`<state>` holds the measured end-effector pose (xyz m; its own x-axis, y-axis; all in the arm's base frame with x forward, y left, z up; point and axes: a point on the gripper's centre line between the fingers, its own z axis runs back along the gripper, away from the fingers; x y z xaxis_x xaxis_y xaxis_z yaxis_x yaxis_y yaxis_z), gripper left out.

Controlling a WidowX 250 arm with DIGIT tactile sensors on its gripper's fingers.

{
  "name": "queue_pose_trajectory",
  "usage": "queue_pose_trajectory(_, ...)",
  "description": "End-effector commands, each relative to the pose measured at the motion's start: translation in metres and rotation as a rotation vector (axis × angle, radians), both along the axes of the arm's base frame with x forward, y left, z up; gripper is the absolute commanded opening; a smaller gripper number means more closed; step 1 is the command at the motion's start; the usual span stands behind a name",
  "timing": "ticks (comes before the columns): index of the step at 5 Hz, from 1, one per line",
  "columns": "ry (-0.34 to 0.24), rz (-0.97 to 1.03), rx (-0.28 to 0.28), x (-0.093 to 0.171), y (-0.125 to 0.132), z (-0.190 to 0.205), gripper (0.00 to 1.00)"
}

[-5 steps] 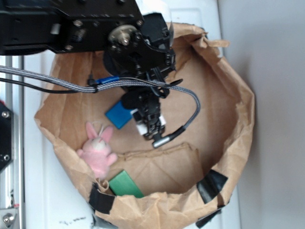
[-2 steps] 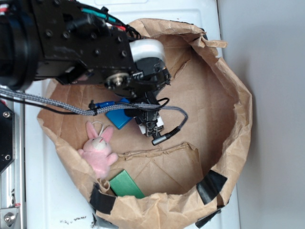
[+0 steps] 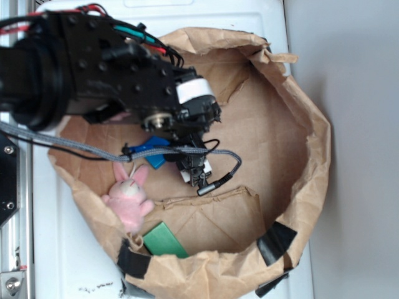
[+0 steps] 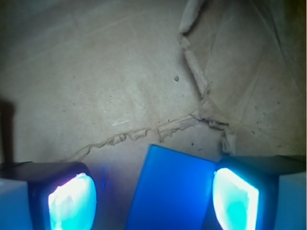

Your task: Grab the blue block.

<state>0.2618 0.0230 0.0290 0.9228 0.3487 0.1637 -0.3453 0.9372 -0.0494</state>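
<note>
Between my spread fingertips, my gripper [image 4: 153,194] stands released, the blue block [image 4: 170,191] lying flat on brown paper in the gap, nearer the right-hand pad [image 4: 235,199] and gripped by neither. Seen from outside, my gripper [image 3: 194,169] reaches down into a torn paper bag [image 3: 299,143]. Beside it lies a pink plush bunny [image 3: 128,198], and nearer the rim a green block [image 3: 163,240].

Block [image 4: 168,191] between the spread fingers [image 4: 72,201], bunny [image 3: 128,198] beside, all inside the bag [image 3: 299,124]
</note>
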Motion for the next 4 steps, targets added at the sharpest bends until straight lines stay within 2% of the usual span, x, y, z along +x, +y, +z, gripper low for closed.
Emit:
queue_pose_trajectory(1, -0.029, 0.006, 0.062, 0.0011, -0.0050, 0.0052, 1.00)
queue_pose_trajectory(2, -0.027, 0.026, 0.094, -0.0003, -0.0074, 0.0016, 1.00)
queue_pose_trajectory(3, -0.050, 0.029, 0.093, -0.0001, -0.0101, 0.0015, 0.04)
queue_pose_trajectory(4, -0.067, 0.050, 0.090, 0.0028, -0.0099, 0.0054, 0.00)
